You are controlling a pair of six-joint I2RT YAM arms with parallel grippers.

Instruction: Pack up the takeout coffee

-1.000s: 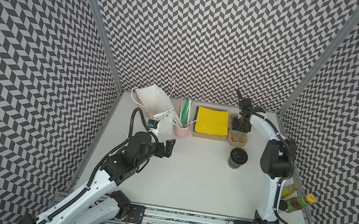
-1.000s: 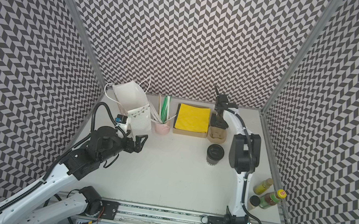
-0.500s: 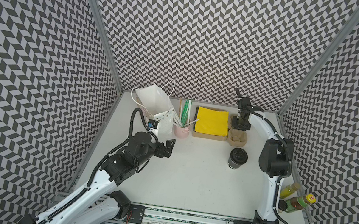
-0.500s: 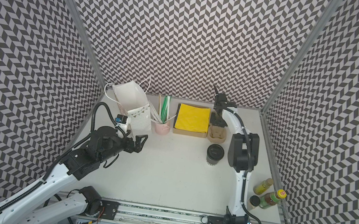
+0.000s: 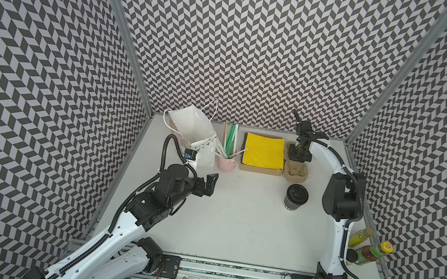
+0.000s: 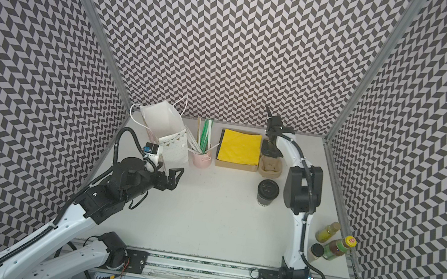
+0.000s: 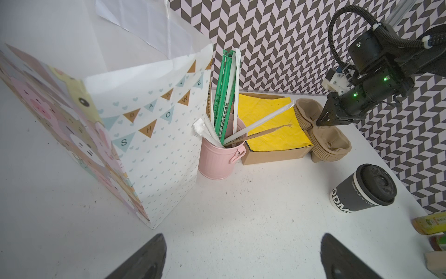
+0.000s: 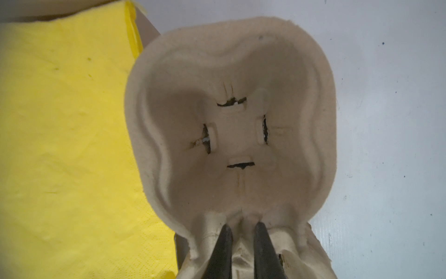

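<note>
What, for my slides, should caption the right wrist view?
Right end effector pinches ridge of pulp cup carrier beside yellow napkins.

Left of the coffee cup [image 5: 296,197] the table [image 5: 233,222] lies bare toward the gift bag [image 5: 193,125], while pulp trays [image 5: 296,172] stand close behind the cup, the right arm [image 5: 341,199] just beside it and bottles [image 5: 370,253] nearer the front.

Top views: high at the front, looking down toward the back wall [image 5: 245,44]; both take in the whole table [image 5: 233,222].
Left wrist: low, facing across the table to the gift bag [image 7: 149,149] and pulp cup carrier [image 7: 330,142].
Right wrist: straight down, very close on that carrier and the yellow napkins [image 8: 60,145], shared with all views.
</note>
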